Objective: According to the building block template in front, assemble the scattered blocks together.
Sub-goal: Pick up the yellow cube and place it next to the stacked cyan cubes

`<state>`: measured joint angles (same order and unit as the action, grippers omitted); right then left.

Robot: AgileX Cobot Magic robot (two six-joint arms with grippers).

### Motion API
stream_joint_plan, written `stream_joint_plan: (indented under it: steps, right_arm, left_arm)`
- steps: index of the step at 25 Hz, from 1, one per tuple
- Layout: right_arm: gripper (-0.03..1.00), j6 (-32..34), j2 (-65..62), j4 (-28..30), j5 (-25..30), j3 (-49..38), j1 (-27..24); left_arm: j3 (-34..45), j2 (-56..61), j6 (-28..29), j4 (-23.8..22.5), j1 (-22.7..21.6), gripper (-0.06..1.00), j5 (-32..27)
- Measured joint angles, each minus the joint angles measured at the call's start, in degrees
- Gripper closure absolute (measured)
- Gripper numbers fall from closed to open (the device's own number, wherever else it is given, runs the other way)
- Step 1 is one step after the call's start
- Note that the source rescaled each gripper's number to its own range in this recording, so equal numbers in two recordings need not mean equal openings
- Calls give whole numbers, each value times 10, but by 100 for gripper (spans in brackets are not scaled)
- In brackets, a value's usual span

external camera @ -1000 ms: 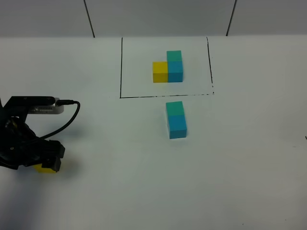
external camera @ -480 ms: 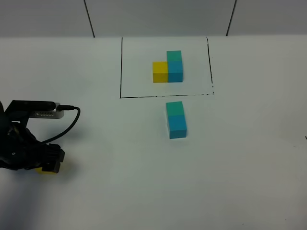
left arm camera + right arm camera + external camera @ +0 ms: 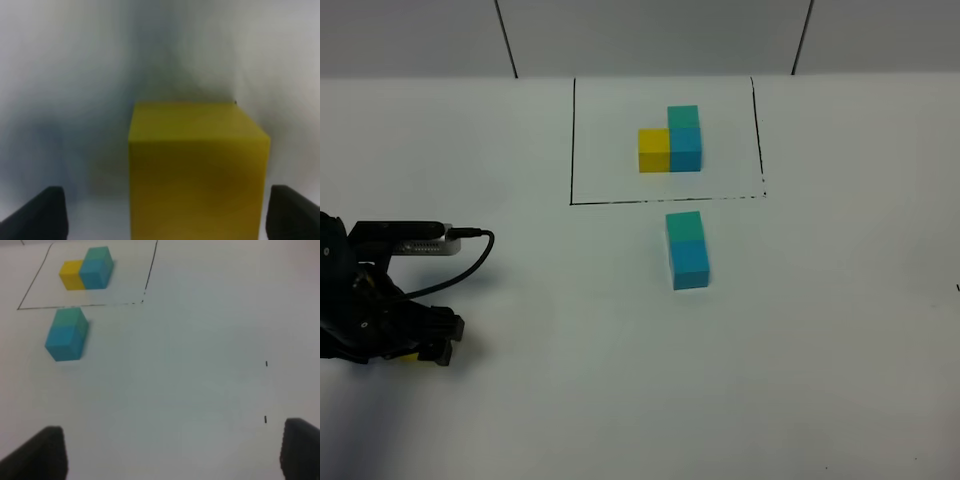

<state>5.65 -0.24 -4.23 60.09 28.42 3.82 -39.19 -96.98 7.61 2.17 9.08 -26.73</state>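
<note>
Gaps both sides of yellow cube point(image 3: 197, 165), left claw point(image 3: 170, 212) straddling it, jaws wide

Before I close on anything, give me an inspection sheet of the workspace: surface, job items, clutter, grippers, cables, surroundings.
Surface: white table with a black drawn frame at the back and two small black ticks.
Job's things: template inside the frame, yellow beside blue, teal behind blue; loose teal cube and loose blue cube touching, just outside the frame; loose yellow cube far left, under the left arm.
Clutter: nothing seen.
Grippers: left gripper open, fingers either side of the yellow cube with gaps; right gripper open, nothing between.
Cables: black cable looping off the left wrist, away from the cubes.
Surroundings: grey wall panels behind the table.
</note>
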Motion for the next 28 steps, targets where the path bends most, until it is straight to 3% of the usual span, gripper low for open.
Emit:
stream_joint_plan:
  steps: [3,8,11,17,28]
  right_arm:
    - [24,0,0,0,0,0,0]
    - [24,0,0,0,0,0,0]
    - [24,0,0,0,0,0,0]
    - [24,0,0,0,0,0,0]
    - [24,0,0,0,0,0,0]
  left_arm:
    - [0,0,1,0,0,16,3]
    - [0,0,2,0,0,34,3]
    - [0,0,2,0,0,50,3]
    - [0,0,2,0,0,94,5]
    - [-6,-1,-16,-2,0,94,5]
